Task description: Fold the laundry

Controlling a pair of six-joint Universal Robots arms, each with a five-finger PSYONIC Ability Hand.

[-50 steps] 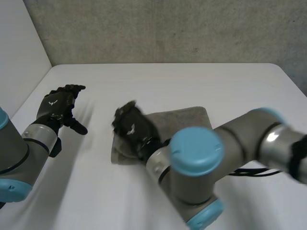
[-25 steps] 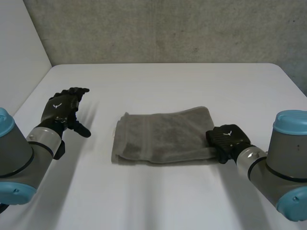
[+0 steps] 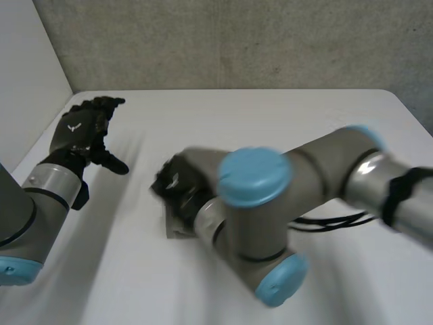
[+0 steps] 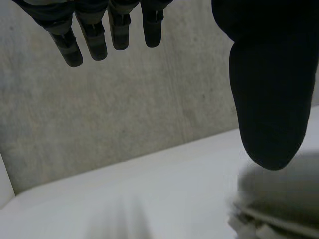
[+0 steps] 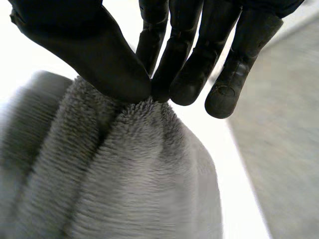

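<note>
Right hand (image 5: 184, 45) pinches a bunched edge of the towel (image 5: 124, 174), evidently to draw it across; left hand (image 3: 80, 132), spread and empty, hovers clear by the left edge of the bench (image 3: 284, 122).

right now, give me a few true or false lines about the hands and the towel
1. The right hand pinches the grey towel between thumb and fingers. True.
2. The left hand holds a corner of the grey towel. False: it is open, holds nothing and is apart from the cloth.
3. The towel is bright blue. False: it is grey.
4. In the head view the right arm reaches across in front of the grey towel, covering most of it. True.
</note>
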